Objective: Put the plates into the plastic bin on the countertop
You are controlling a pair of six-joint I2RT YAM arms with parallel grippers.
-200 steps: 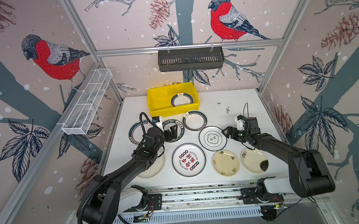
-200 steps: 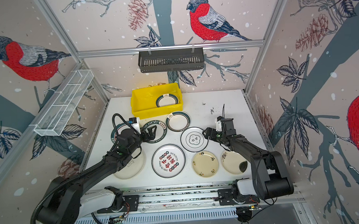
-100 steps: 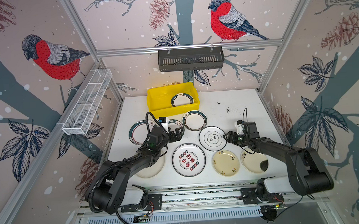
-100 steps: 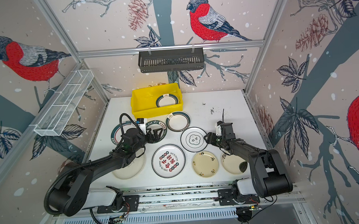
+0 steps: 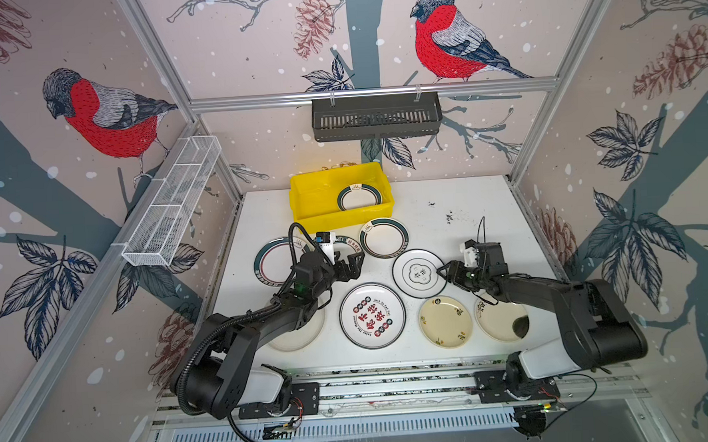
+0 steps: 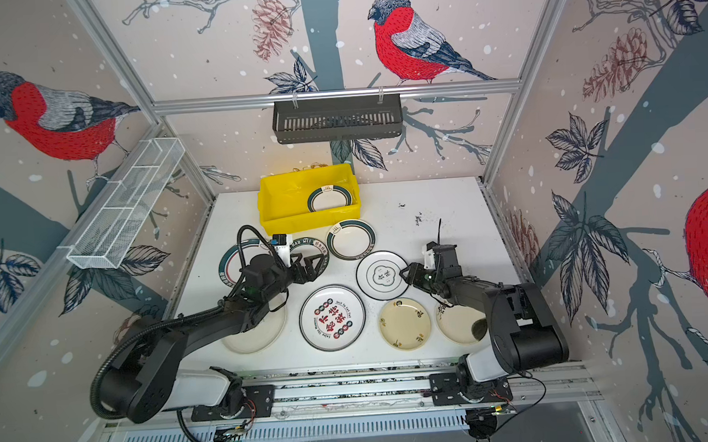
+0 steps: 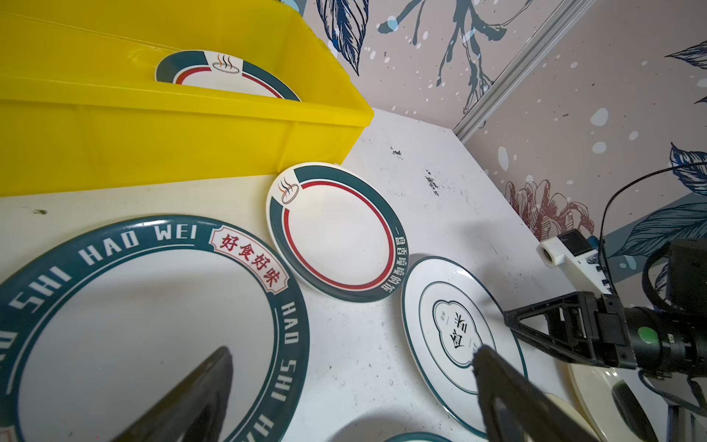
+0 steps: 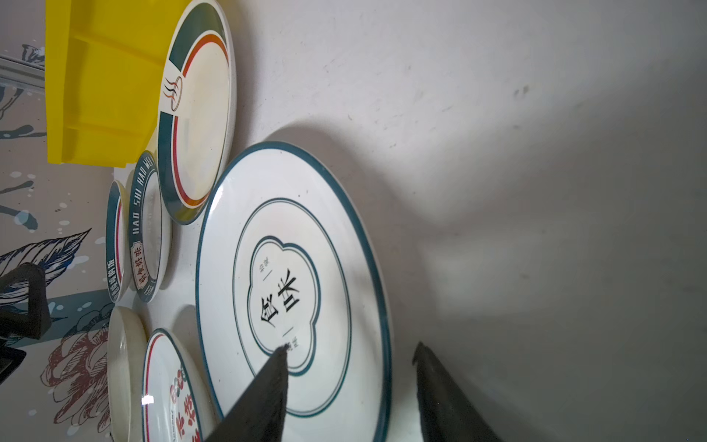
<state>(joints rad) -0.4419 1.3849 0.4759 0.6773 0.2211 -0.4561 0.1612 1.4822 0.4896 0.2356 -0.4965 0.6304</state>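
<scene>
The yellow plastic bin [image 5: 301, 200] stands at the back of the white countertop [image 5: 469, 224] with one green-rimmed plate [image 5: 359, 197] inside. Several plates lie in front of it. My right gripper [image 5: 442, 272] [image 8: 350, 346] is open astride the right rim of the thin-rimmed emblem plate [image 5: 417, 272] [image 8: 290, 291], one finger over the plate and one outside it. My left gripper [image 5: 353, 263] [image 7: 352, 352] is wide open over the right edge of the "HAO WEI" plate [image 7: 145, 313], holding nothing. The red-character plate [image 5: 372, 316] lies at the front middle.
A green-and-red-rimmed plate [image 5: 384, 237] lies just before the bin, another [image 5: 273, 261] at the left. Two cream plates [image 5: 445, 321] [image 5: 499, 320] sit front right; a plain one [image 5: 304, 337] lies under the left arm. A dark basket [image 5: 376, 117] and a wire tray [image 5: 172, 202] hang on the walls.
My left gripper has swung right across the "HAO WEI" plate, still wide open. My right gripper has dropped onto the emblem plate's rim and its jaws have narrowed.
</scene>
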